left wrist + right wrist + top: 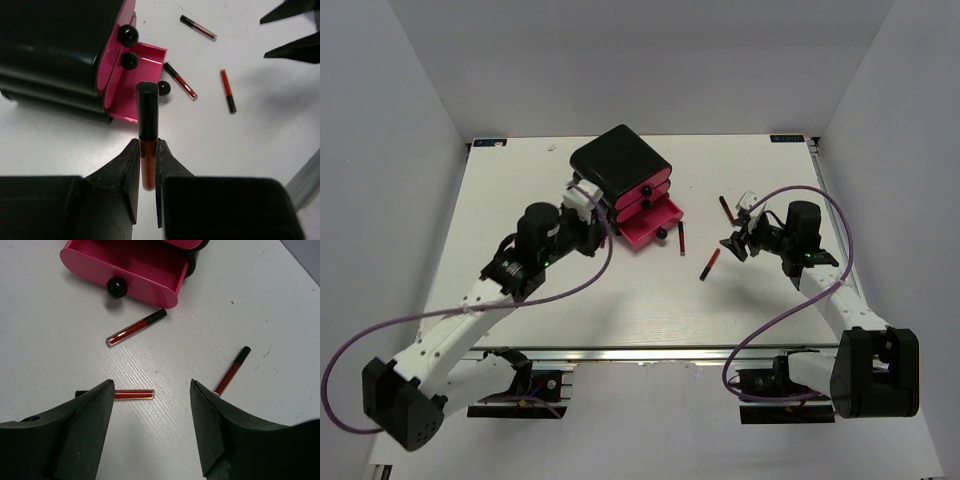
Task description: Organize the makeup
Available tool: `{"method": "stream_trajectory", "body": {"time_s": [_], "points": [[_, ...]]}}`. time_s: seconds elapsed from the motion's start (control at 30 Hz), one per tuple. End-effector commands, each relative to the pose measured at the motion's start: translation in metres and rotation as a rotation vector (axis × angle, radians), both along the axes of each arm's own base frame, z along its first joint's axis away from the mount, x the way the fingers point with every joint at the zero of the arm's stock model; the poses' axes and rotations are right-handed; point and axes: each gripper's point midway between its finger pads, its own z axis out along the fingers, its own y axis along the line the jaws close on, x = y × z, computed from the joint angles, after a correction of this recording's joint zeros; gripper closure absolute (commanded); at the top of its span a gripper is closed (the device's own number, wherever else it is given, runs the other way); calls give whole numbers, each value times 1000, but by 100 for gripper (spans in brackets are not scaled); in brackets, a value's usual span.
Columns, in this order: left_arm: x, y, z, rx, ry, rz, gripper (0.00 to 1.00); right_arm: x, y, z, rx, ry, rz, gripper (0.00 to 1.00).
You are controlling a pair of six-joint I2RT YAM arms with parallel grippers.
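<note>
My left gripper (148, 150) is shut on a slim black-and-red lipstick tube (148, 125) and holds it just in front of the open bottom pink drawer (142, 75) of the black box (618, 160). In the top view this gripper (600, 220) is at the box's left front. Three more lipstick tubes lie on the table right of the drawer (680, 238) (709, 265) (726, 208). My right gripper (152, 392) is open and empty above them, with one tube (134, 394) by its left finger and another (231, 371) by its right finger. A third tube (136, 327) lies near the drawer front (125, 280).
The black box has two upper pink drawers (642, 190), both closed, with black knobs. The white table (570, 300) is walled by grey panels on the left, right and back. My right gripper's fingers (295, 30) show at the top right of the left wrist view.
</note>
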Motion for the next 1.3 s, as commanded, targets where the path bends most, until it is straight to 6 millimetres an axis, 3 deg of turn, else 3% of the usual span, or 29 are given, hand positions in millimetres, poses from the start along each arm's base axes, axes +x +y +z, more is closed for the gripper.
{"method": "stream_trajectory", "body": {"time_s": [0.0,0.1,0.13,0.17,0.2,0.23,0.3,0.37,0.43,0.5,0.6,0.67,0.7,0.77,0.83,0.9,0.93,1.03,1.13,1.17,1.23,1.27], "points": [[21,-26,-16,249,-92,-180,100,0,0,2,-36,-45,40,32],[41,-54,-6,333,-150,-241,100,1,-3,0,-87,-70,62,25],[52,-63,-26,381,-109,-259,100,1,-4,-1,-104,-74,66,24],[58,-68,-32,424,-109,-279,100,1,-6,-1,-127,-94,76,24],[67,-82,-17,425,-146,-290,100,2,-7,1,-136,-110,78,22],[75,-91,-37,461,-115,-313,100,-2,-8,-4,-147,-88,82,22],[86,-108,-32,488,-148,-333,100,-4,-8,-5,-162,-98,94,21],[94,-117,-54,540,-116,-345,100,-6,-9,-7,-172,-95,96,20],[103,-120,-60,568,-113,-329,100,-6,-11,-8,-190,-112,91,20],[109,-120,-79,606,-86,-320,97,-7,-14,-13,-212,-122,94,19],[117,-114,-97,657,-61,-284,77,-10,-15,-26,-302,-204,173,19],[121,-115,-100,659,-64,-272,63,-14,-12,-33,-413,-364,320,21],[123,-114,-103,667,-62,-260,57,-20,-10,-47,-441,-372,385,22],[127,-116,-102,667,-61,-251,51,-24,-2,-58,-480,-446,532,24],[130,-116,-105,678,-52,-242,40,-26,6,-50,-441,-424,619,26],[132,-117,-103,674,-52,-238,37,-32,11,-62,-427,-388,723,26],[132,-117,-99,668,-57,-234,37,-21,14,-52,-443,-422,740,25],[131,-125,-73,575,-71,-209,40,-12,18,-58,-483,-453,816,25],[126,-132,-44,437,-48,-162,62,-5,28,-64,-508,-480,900,25],[125,-131,-36,400,-41,-135,77,-5,35,-71,-504,-469,933,26],[113,-124,-21,295,-9,-83,83,4,42,-69,-528,-471,971,29],[104,-119,0,215,-11,-58,84,3,49,-78,-525,-444,1005,30]]}}
